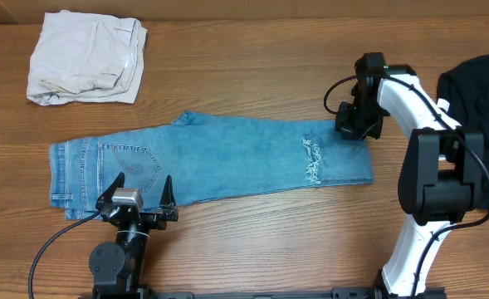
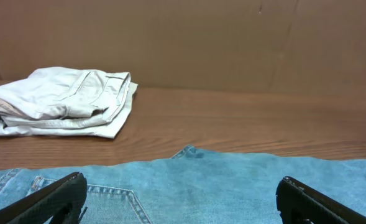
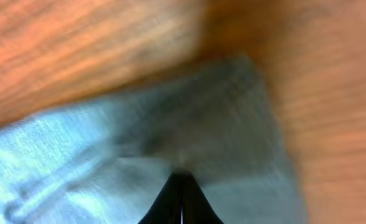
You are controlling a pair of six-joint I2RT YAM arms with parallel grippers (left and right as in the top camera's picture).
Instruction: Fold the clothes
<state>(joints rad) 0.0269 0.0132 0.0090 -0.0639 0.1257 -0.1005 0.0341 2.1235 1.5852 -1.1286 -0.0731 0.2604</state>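
Note:
The light-blue jeans (image 1: 227, 158) lie flat across the table, waist and stitched back pocket at the left, frayed hem at the right. My left gripper (image 1: 138, 193) is open at the near edge by the pocket, its fingers wide apart over the denim (image 2: 232, 186) in the left wrist view (image 2: 183, 199). My right gripper (image 1: 354, 131) is at the far hem corner. In the blurred right wrist view its fingers (image 3: 181, 177) are pressed together, tip in the denim (image 3: 108, 155). The off-white garment (image 1: 86, 58) lies folded at the back left. The black garment (image 1: 476, 83) lies at the right edge.
The off-white pile also shows in the left wrist view (image 2: 64, 102), beyond the jeans. A brown wall stands behind the table. Bare wood table (image 1: 269, 241) runs along the front edge between the two arm bases.

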